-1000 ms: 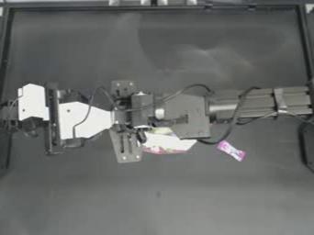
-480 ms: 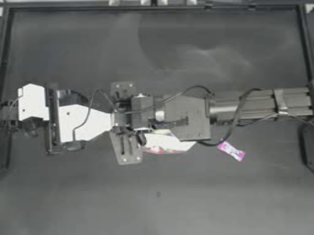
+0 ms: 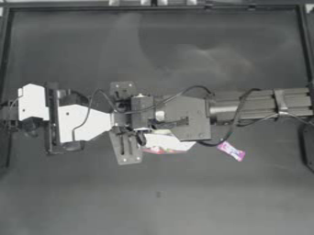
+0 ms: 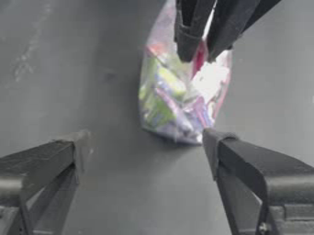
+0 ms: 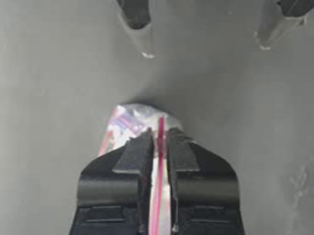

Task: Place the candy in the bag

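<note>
- Pinching the pink seal strip of the clear plastic zip bag [image 5: 140,124], the right gripper [image 5: 158,137] has its jaws closed tight on the top edge; the bag hangs from it over the middle of the dark table [image 3: 159,46], colourful wrappers showing through the plastic.
- Left gripper [image 4: 144,142] faces the bag with jaws spread wide and nothing between them; in the left wrist view one jaw tip sits just beside the bag's lower corner, and I cannot tell whether it touches.
- Small rectangular candy in a pink and white wrapper [image 3: 231,150] lies on the table beside the right arm, apart from the bag and from both grippers. Not yet in the bag.
- Risk: the right grip clamps both walls of the seal together, so the mouth probably cannot open while held this way.
- Risk: if the left gripper closes on the bag body rather than one lip, it may crush the contents or tug the strip out of the right jaws.
- Risk: the candy lies close under the right arm's cable; an arm sweep could knock it away.
</note>
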### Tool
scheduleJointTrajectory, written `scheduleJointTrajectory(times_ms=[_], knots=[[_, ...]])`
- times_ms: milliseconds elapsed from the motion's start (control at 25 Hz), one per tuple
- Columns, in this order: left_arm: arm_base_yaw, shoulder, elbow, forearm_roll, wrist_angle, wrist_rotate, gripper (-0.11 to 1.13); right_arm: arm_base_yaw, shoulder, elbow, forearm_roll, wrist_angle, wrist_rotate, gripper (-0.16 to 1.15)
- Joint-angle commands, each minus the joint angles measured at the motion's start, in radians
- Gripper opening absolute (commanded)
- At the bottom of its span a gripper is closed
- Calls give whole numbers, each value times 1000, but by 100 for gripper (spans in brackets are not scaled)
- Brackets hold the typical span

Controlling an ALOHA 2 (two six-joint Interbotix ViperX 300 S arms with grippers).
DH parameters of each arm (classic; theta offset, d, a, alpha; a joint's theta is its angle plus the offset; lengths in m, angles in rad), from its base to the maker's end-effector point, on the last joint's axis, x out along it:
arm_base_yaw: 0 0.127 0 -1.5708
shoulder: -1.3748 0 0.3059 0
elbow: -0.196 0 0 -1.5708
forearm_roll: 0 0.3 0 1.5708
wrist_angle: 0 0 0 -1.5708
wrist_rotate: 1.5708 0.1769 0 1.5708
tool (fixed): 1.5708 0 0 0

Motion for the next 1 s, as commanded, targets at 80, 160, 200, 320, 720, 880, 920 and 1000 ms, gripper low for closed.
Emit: scheduleJointTrajectory(times_ms=[80,160,200,320,720,880,920,1000], knots=[[-17,5,-35,0,-18,-2,101,5,-26,-29,-3,-2,-2,38],[-28,23,-41,0,-40,-3,101,5,-25,-31,-5,-2,-2,38],[-32,37,-43,-2,-58,-5,101,5,-25,-29,-5,-2,-2,38],[-40,83,-43,-2,-115,-6,101,5,-26,-31,-5,-2,-2,38],[-58,161,-49,-8,-255,-17,101,5,-26,-40,-5,-2,-3,37],[-64,161,-49,-12,-265,-17,100,5,-25,-40,-5,-5,-3,37],[-66,161,-51,-15,-270,-17,100,5,-26,-40,-5,-5,-3,37],[-69,161,-51,-15,-279,-17,100,5,-26,-40,-5,-5,-3,37]])
